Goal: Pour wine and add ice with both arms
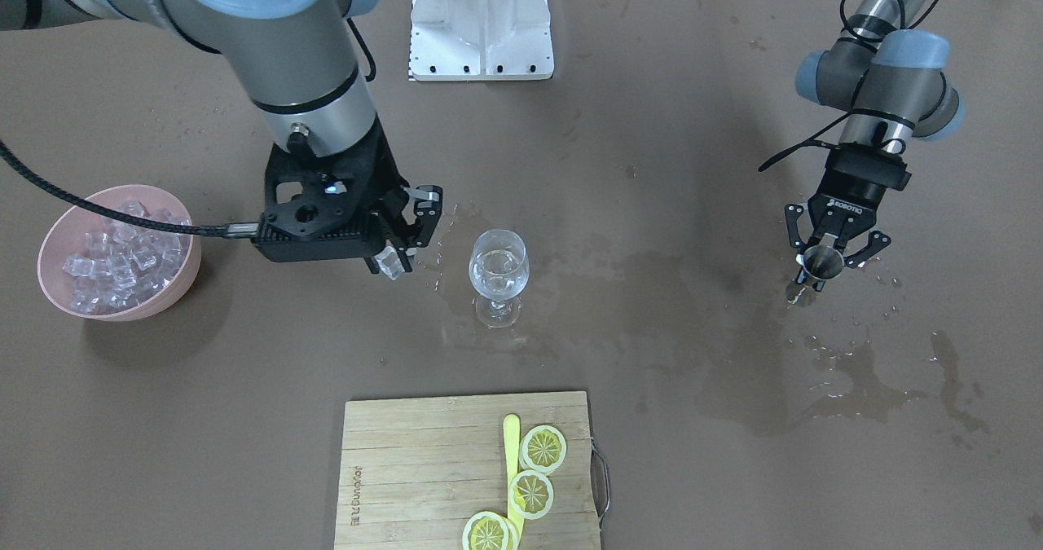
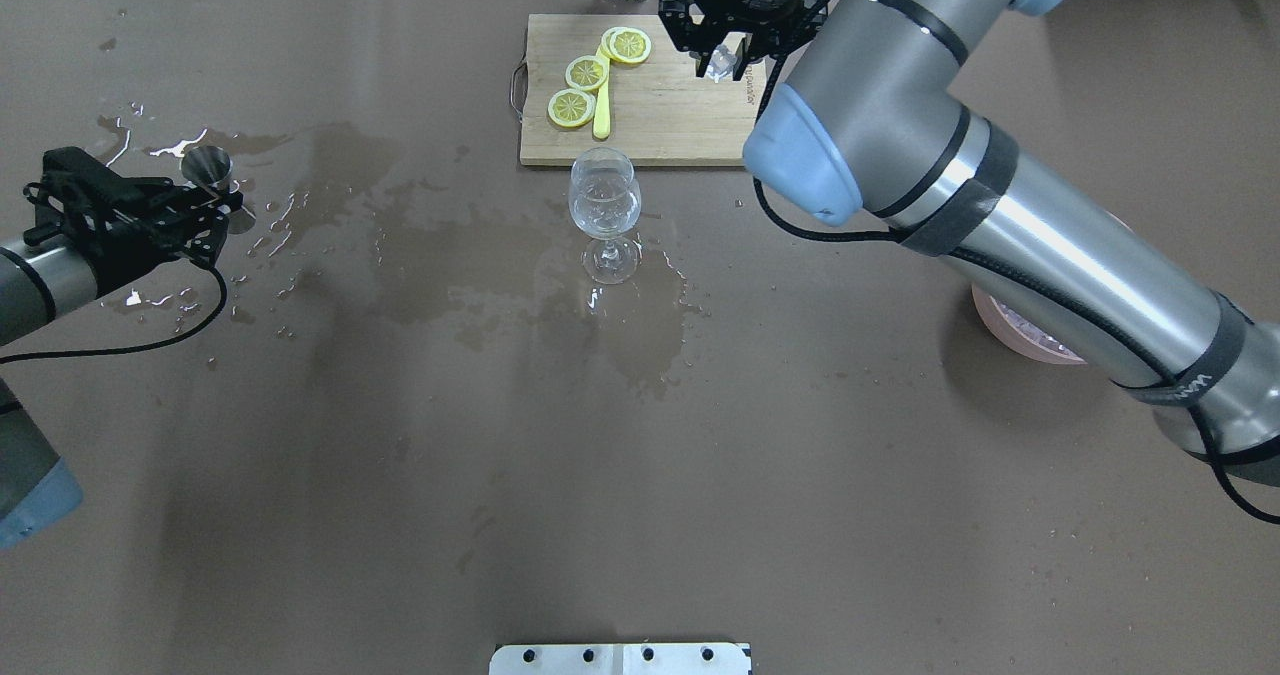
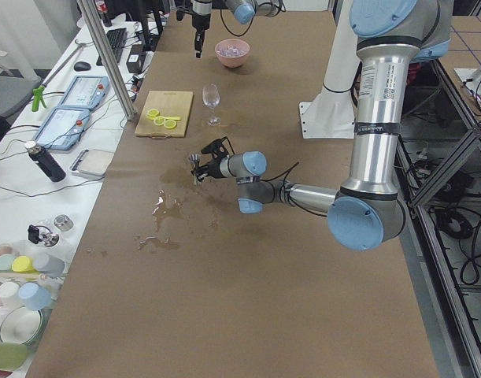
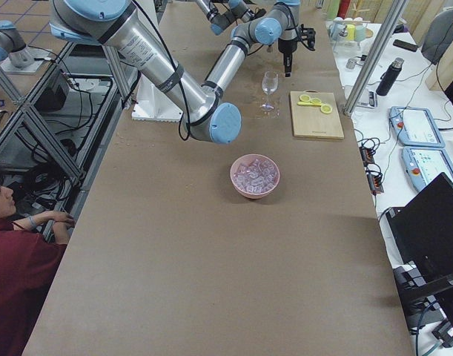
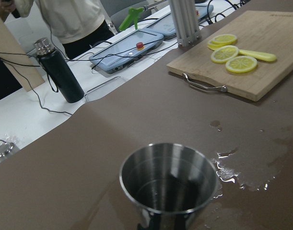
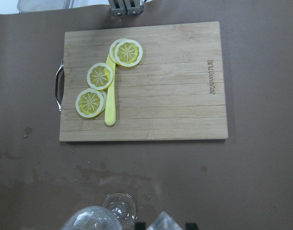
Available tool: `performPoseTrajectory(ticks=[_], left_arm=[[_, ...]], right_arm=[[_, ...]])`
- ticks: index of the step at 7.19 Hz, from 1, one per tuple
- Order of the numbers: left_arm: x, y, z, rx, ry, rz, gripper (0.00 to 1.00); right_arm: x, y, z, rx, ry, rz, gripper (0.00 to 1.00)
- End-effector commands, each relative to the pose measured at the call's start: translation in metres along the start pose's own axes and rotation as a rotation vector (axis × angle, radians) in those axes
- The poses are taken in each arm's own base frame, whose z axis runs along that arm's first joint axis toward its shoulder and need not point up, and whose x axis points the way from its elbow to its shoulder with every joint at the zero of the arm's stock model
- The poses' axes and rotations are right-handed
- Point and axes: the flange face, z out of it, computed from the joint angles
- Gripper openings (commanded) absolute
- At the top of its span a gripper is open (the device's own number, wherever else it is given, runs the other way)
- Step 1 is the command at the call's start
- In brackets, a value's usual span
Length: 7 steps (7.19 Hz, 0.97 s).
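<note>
A wine glass (image 1: 499,277) stands mid-table with a little clear wine in its bowl. My right gripper (image 1: 401,250) hovers just beside it, on the pink-bowl side, shut on one ice cube (image 1: 390,264). In the right wrist view the ice cube (image 6: 163,223) and the glass rim (image 6: 96,221) sit at the bottom edge. More ice fills the pink bowl (image 1: 49,277). My left gripper (image 1: 823,269) is far off to the robot's left, low over the wet table, shut on a small steel cup (image 1: 821,261). The cup (image 5: 168,179) is upright and looks empty.
A wooden cutting board (image 1: 407,468) with lemon slices (image 1: 543,449) and a yellow stick (image 1: 512,444) lies at the operators' edge, beyond the glass. Wet spill patches (image 1: 864,383) spread near the left gripper. The white mounting block (image 1: 481,24) stands at the robot's base. A person (image 4: 18,274) sits beside the table.
</note>
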Motion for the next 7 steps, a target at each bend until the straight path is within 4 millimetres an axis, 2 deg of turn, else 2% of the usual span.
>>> performPoseTrajectory(ticks=[1, 3, 4, 7], left_arm=[[-0.061, 0.027, -0.041, -0.040, -0.012, -0.061, 0.00], [-0.088, 0.075, -0.059, 0.001, 0.014, -0.100, 0.00], [-0.095, 0.088, -0.062, 0.003, 0.015, -0.120, 0.00], [-0.102, 0.105, -0.058, -0.019, 0.008, -0.172, 0.00]], right_arm=[[-0.060, 0.020, 0.031, -0.002, 0.047, -0.054, 0.19], [-0.080, 0.034, 0.036, -0.014, 0.040, -0.075, 0.19], [-0.083, 0.037, 0.035, -0.016, 0.037, -0.079, 0.19], [-0.082, 0.047, 0.050, -0.035, 0.049, -0.090, 0.20]])
